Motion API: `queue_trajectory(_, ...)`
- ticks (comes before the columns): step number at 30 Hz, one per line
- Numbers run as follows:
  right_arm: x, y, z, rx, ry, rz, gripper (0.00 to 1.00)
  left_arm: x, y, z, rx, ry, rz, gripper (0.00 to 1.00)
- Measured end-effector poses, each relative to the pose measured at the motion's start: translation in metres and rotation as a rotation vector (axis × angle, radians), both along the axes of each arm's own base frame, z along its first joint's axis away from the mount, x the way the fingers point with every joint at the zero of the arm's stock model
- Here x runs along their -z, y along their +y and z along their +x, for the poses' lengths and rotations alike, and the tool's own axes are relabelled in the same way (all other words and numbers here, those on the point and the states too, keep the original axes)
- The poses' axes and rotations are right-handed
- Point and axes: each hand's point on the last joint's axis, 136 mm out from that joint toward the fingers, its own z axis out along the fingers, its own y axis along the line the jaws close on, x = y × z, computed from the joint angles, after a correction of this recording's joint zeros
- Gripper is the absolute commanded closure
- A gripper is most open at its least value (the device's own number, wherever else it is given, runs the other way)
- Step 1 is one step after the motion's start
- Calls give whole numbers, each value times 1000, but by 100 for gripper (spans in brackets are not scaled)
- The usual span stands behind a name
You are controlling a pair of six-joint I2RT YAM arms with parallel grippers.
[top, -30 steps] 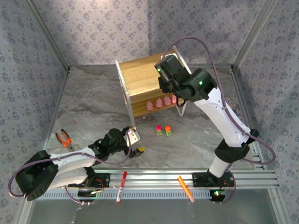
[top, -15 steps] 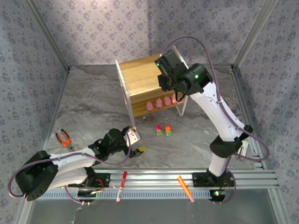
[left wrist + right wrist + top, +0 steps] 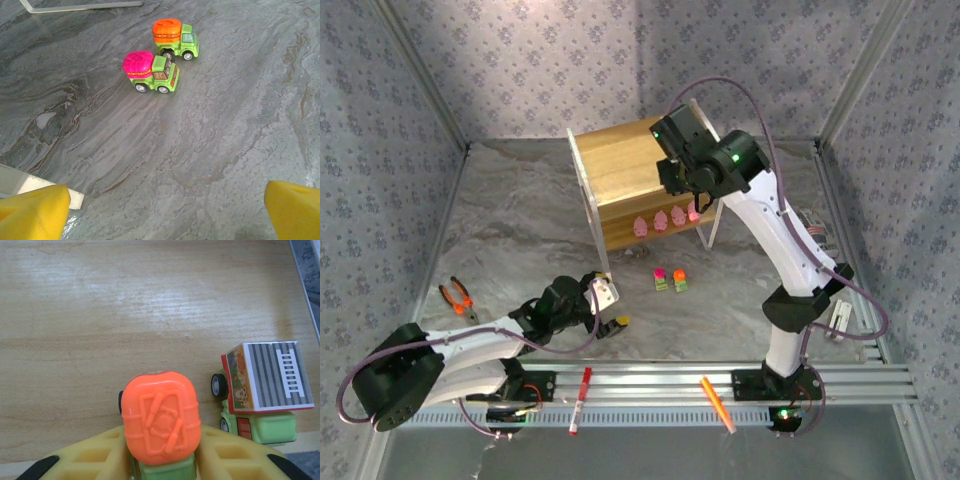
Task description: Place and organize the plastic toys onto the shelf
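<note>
Orange-topped truck (image 3: 161,422) sitting pinched between yellow fingers (image 3: 95,457) of right hand (image 3: 161,460), at top board of shelf (image 3: 125,315); touching board or not, cannot tell. Grey-topped truck (image 3: 267,385) standing just beside. Pink figures (image 3: 658,221) lining lower tier. Left hand (image 3: 162,215) hanging wide, gripping nothing, over desk (image 3: 225,125). 2 more trucks sitting on desk, just beside each other: pink-topped truck (image 3: 150,72), second orange-topped truck (image 3: 175,39).

Two plastic toys stand on the grey marbled table toward 12 o'clock: a green truck with a pink top (image 3: 150,72) and, just beside it at its 1 o'clock, a green truck with an orange top (image 3: 175,38). Both cabs point toward 3 o'clock. A thin white frame bar (image 3: 80,7) lies at 11 o'clock. The yellow fingers (image 3: 35,212) sit at 7 and 5 o'clock, wide apart over the table.
</note>
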Motion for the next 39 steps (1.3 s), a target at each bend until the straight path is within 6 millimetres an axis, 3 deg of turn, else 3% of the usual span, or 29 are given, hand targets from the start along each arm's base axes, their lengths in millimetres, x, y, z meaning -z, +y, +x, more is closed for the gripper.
queue_trajectory(39, 7, 2, 14, 4, 32, 28, 62, 0, 0, 0, 2, -2, 1, 0)
